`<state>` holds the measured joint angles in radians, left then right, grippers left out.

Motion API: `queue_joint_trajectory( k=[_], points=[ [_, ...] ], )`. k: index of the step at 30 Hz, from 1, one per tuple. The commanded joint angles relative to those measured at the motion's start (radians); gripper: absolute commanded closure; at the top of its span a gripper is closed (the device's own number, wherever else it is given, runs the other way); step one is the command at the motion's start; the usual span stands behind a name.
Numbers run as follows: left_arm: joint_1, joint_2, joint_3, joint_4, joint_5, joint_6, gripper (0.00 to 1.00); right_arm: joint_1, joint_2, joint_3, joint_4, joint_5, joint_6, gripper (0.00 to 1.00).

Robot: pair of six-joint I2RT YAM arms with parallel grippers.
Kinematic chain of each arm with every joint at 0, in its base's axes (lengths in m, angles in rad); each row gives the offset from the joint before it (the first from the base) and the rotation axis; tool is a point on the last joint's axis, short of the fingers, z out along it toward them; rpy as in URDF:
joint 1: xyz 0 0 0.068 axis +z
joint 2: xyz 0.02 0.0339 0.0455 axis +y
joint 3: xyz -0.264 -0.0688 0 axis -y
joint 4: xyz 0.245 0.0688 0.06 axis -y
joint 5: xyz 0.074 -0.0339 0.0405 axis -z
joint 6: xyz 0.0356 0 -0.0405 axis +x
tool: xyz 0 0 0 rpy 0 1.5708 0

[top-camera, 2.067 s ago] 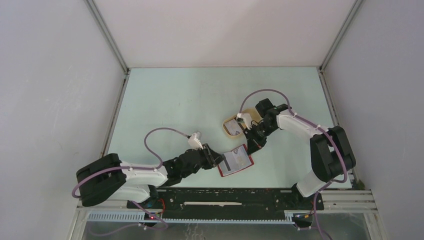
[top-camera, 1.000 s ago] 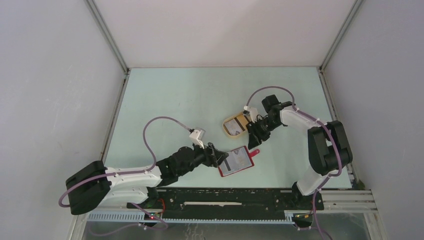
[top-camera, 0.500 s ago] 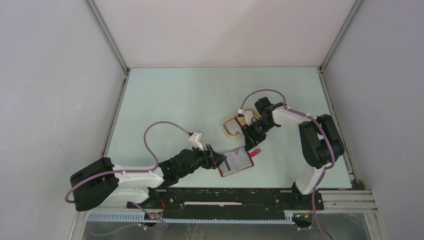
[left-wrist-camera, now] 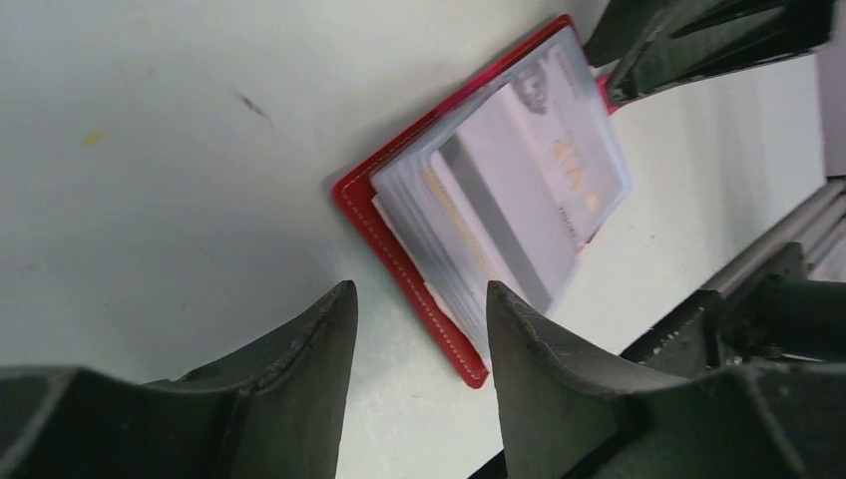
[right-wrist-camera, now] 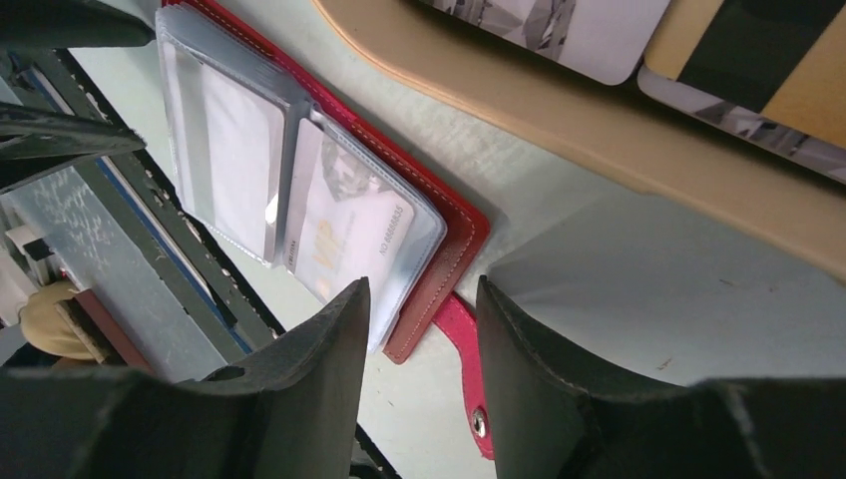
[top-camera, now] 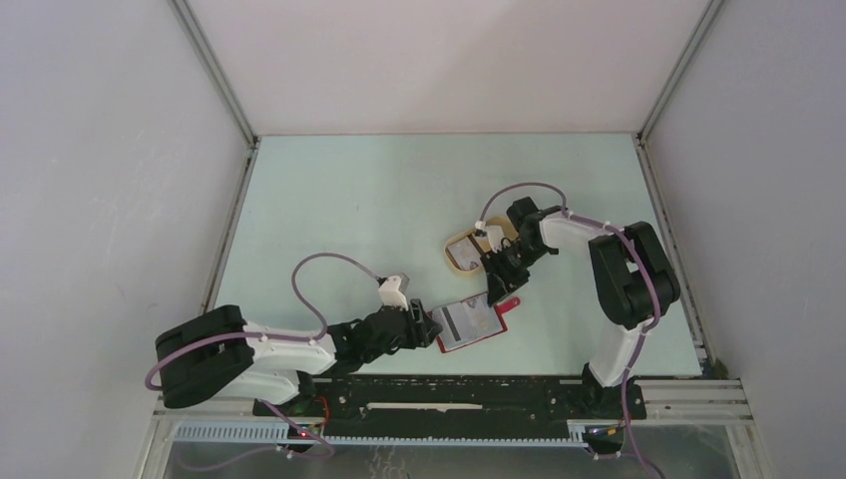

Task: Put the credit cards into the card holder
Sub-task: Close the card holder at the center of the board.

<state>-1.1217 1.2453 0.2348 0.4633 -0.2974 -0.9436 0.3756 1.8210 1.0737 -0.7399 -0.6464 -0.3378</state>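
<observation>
The card holder (top-camera: 470,321) lies open on the table (top-camera: 379,200), near the front edge, between our two arms. The left gripper (left-wrist-camera: 419,297) sits low at its left side with its dark fingers spread; the holder's near corner lies just beyond their tips, and nothing is pinched between them. The right gripper (right-wrist-camera: 421,291) hangs over the opposite side, fingers likewise apart and empty, straddling the holder's red border and its snap tab (right-wrist-camera: 464,344); we cannot tell whether they touch it.

The holder is a thin red rectangle with pale stitching along its rim, and the tab is a narrow strip with a small metal stud. Inside we see a stack of clear, glossy plastic sleeves (right-wrist-camera: 229,150), slightly fanned. The credit cards (right-wrist-camera: 344,230) already in the sleeves are flat and whitish; one carries gold lettering, another a grey stripe.

Just behind the holder stands a beige tray (right-wrist-camera: 559,110) with a smooth rounded rim. The loose cards (right-wrist-camera: 569,20) in it lie flat side by side, one pale with a grey pattern, one tan with a black stripe. Both grippers' fingers are matte, curved and tapered.
</observation>
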Motion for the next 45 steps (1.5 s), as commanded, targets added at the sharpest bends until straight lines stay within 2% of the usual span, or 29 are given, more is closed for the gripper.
queue_joint_trajectory(
  k=[1,11,22,26,36,40,45],
  points=[
    [-0.02,0.018,0.085,-0.112,-0.082,-0.052,0.45,0.004,0.021,0.03,-0.009,-0.045,0.017,0.48],
    [-0.021,0.074,0.114,-0.092,-0.044,-0.038,0.5,0.004,0.021,0.034,-0.029,-0.131,0.016,0.49],
    [-0.021,0.096,0.129,-0.081,-0.033,-0.029,0.53,-0.024,-0.019,0.033,-0.063,-0.335,-0.013,0.53],
    [-0.021,0.105,0.133,-0.076,-0.028,-0.025,0.54,-0.02,-0.012,0.033,-0.056,-0.314,0.0,0.52],
    [-0.021,0.105,0.136,-0.073,-0.026,-0.021,0.54,-0.033,-0.034,0.029,-0.06,-0.319,0.007,0.43],
    [-0.021,0.102,0.137,-0.073,-0.024,-0.02,0.54,-0.023,-0.019,0.028,-0.048,-0.278,0.021,0.46],
    [-0.021,0.075,0.117,-0.045,-0.031,-0.016,0.54,-0.003,-0.01,0.028,-0.03,-0.245,0.033,0.55]
  ],
)
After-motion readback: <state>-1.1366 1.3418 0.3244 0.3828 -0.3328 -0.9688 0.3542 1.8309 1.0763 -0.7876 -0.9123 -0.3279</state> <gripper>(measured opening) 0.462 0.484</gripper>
